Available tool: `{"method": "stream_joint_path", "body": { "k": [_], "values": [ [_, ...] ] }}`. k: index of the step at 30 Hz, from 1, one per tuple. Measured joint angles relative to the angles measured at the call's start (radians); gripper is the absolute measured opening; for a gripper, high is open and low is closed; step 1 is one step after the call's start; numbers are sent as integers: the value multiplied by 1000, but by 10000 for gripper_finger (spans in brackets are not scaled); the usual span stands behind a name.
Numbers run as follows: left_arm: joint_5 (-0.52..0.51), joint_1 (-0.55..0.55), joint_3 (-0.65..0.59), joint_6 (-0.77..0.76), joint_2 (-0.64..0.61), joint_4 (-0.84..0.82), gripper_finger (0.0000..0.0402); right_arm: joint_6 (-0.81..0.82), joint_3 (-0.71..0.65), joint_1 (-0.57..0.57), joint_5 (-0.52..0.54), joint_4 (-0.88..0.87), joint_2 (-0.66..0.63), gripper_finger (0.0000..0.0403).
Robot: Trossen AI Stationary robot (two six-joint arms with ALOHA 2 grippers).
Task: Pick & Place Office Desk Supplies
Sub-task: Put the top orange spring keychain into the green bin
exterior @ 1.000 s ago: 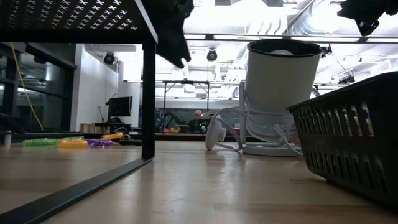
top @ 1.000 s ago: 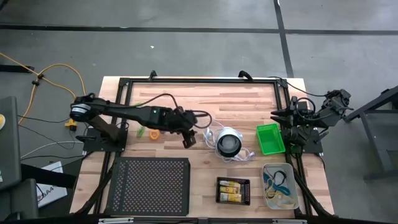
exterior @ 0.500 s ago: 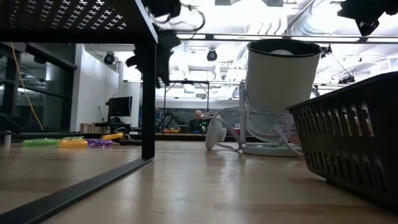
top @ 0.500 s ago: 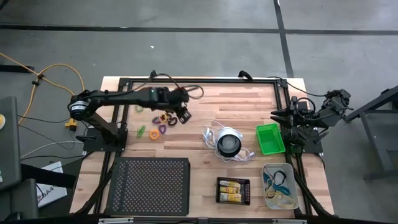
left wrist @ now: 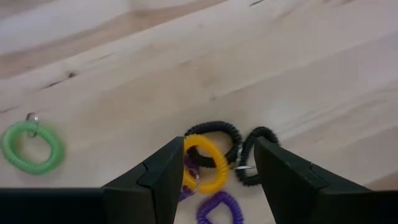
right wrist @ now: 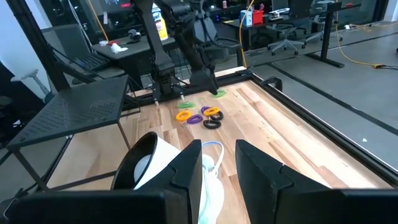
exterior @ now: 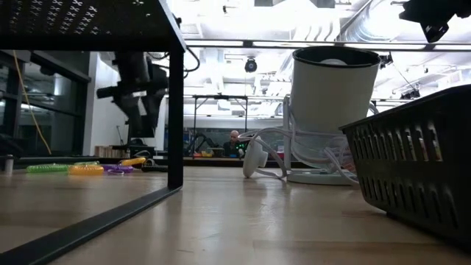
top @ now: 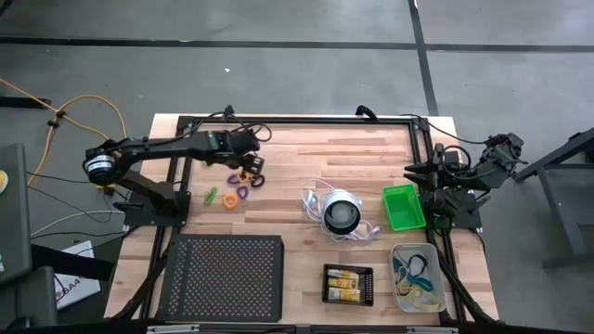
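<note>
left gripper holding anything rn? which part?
Nothing held. Left gripper is open above the yellow loop; right gripper is empty too.

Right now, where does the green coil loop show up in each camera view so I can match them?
High view: green loop left of centre, at the outer end of the loop cluster.
Low view: green loop far left on the tabletop.
Left wrist view: green loop at the left edge.
Right wrist view: green loop beyond the other loops.
Shared landmark: the yellow-orange loop nearby.

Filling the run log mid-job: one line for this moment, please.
left gripper: open, above coil loops, nothing held | right gripper: parked at table's right edge, empty | green tray: empty
</note>
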Motion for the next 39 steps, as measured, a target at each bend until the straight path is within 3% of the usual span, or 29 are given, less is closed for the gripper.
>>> {"method": "stream_joint_path", "body": {
  "k": [3, 11, 19, 24, 39],
  "values": [
    [-5, 7, -15, 21, 0, 1, 188, 0, 0, 0, 0, 0, 0, 85],
    [-15, 34, -38, 286, 0, 7, 188, 0, 0, 0, 0, 0, 0, 85],
    [82, 87, -94, 471, 0, 58, 188, 0, 0, 0, 0, 0, 0, 85],
    [128, 110, -137, 525, 0, 108, 188, 0, 0, 0, 0, 0, 0, 85],
    [127, 111, -174, 626, 27, 108, 188, 0, 0, 0, 0, 0, 0, 85]
  ]
}}
